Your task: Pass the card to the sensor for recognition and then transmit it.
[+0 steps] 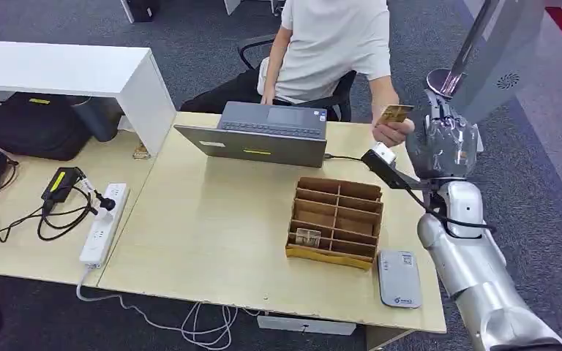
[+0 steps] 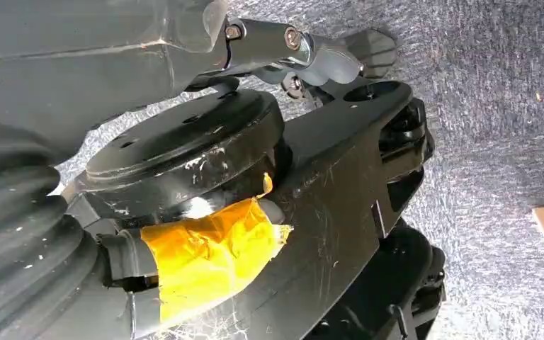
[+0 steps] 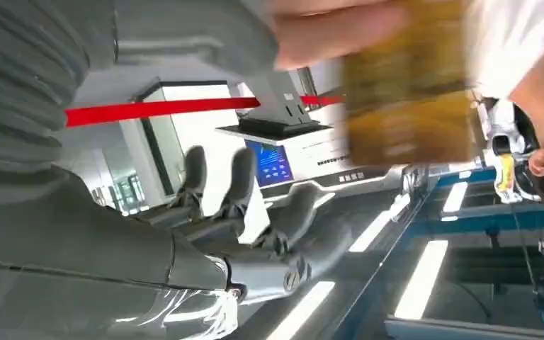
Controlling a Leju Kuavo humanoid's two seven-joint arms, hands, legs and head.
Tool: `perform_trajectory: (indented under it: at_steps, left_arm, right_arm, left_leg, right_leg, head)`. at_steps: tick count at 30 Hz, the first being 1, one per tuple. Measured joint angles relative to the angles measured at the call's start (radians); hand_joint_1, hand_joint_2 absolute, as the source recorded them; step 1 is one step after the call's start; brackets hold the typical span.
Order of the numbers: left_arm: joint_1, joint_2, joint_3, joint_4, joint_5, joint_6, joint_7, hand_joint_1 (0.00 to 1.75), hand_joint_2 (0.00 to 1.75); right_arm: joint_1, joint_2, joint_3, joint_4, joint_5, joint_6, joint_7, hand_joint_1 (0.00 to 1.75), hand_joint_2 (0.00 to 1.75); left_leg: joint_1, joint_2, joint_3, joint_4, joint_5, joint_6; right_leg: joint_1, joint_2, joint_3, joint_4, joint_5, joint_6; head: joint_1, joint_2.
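A gold card [image 1: 394, 113] is pinched in a person's hand [image 1: 395, 132] above the table's far right corner. My right hand [image 1: 446, 139] is raised just to the right of it, fingers [image 3: 241, 177] spread and holding nothing. The card [image 3: 407, 92] looks blurred in the right wrist view, under the person's fingers [image 3: 333, 28] and apart from my own. A grey card sensor [image 1: 399, 278] lies flat near the table's front right edge. Of my left hand, the grey ribbed cover [image 2: 14, 234] shows in the left wrist view, hanging low; its fingers cannot be made out.
A wooden divided box [image 1: 335, 219] stands left of the sensor. An open laptop [image 1: 263, 131] sits at the far edge before the seated person [image 1: 329, 44]. A small black camera on a cable [image 1: 384, 159] is mounted on my right wrist. A power strip [image 1: 104, 223] lies at left.
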Motion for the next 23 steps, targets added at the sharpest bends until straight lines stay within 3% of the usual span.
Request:
perform_trajectory:
  at_steps: [6,9,16,23]
  left_arm:
    - [0.000,0.000,0.000,0.001,0.010,0.002,0.010,0.00,1.75]
    - [0.000,0.000,0.000,0.001,0.028,0.002,0.010,0.00,1.75]
    - [0.011,0.000,0.000,0.001,0.070,0.005,0.000,0.00,1.75]
    - [0.019,-0.001,0.000,0.001,0.100,0.011,-0.013,0.00,1.75]
  right_arm:
    - [0.000,-0.005,-0.023,0.024,0.055,0.000,0.024,0.00,1.75]
    - [-0.001,-0.049,-0.037,0.036,0.099,0.000,0.056,0.00,1.75]
    - [0.018,-0.319,-0.163,0.054,0.033,0.000,-0.028,0.00,1.75]
    - [0.154,-0.590,-0.361,0.053,-0.087,-0.001,-0.105,0.00,1.75]
  left_leg:
    - [0.000,0.000,0.000,0.000,0.000,0.000]
    - [0.000,-0.001,0.000,0.001,0.000,0.000]
    - [-0.001,-0.008,-0.004,0.004,0.000,0.003]
    - [-0.002,-0.010,-0.006,0.005,-0.004,0.008]
  right_leg:
    - [0.000,0.000,-0.001,0.000,0.000,0.000]
    - [0.000,-0.001,-0.001,-0.001,0.000,0.000]
    - [-0.001,-0.010,0.001,-0.003,0.000,0.002]
    - [-0.001,-0.011,0.001,-0.005,-0.001,0.005]
  head:
    - [0.000,0.000]
    - [-0.001,0.000]
    - [0.000,0.000]
    - [0.000,0.000]
